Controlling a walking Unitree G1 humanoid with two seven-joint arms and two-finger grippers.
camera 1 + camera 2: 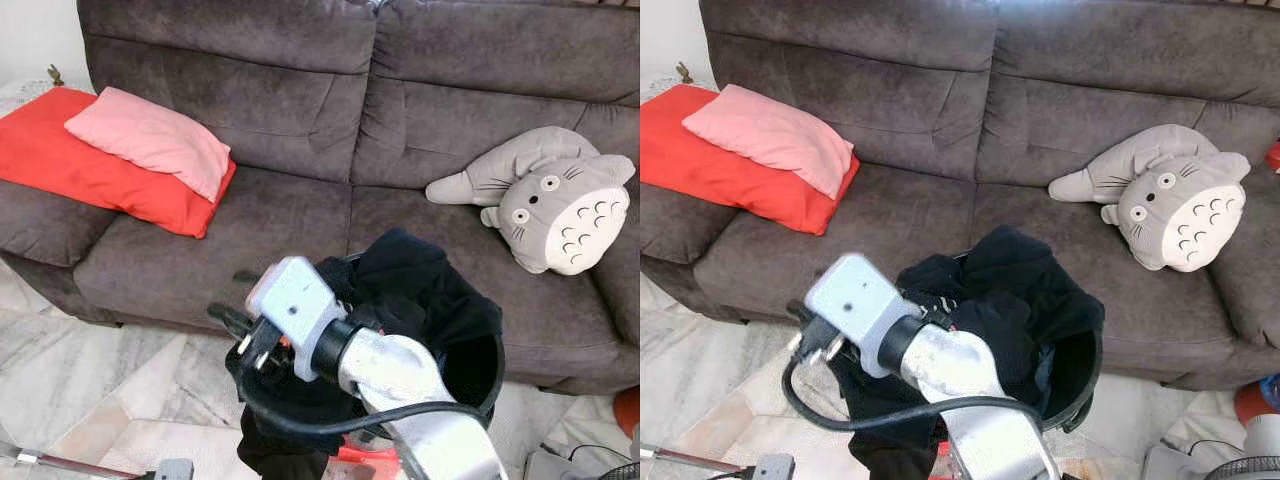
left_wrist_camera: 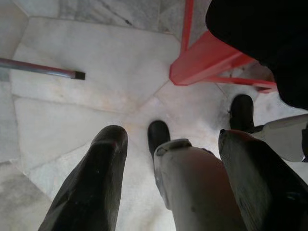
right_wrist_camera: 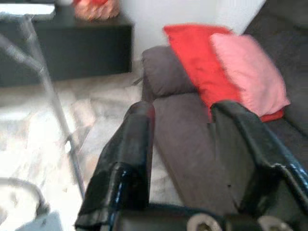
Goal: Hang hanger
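The right pincer [image 3: 185, 144] is open, empty, raised left of the round black laundry basket [image 1: 478, 375]; it should find a hanger first.

The left pincer [image 2: 171, 159] hangs open over the pale marble floor [image 2: 86, 62].

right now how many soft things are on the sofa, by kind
red cushion: 1
pink pillow: 1
grey plush toy: 1
total: 3

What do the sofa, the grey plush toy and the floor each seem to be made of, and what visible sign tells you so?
Sofa: likely suede-like or microfibre fabric, matt, with mottled dark brown nap.
Plush toy: soft plush fabric, seemingly stuffed; rounded shape, matt grey and cream surface.
Floor: probably polished marble or stone tile, pale with grey veining, joint lines and a slight sheen.
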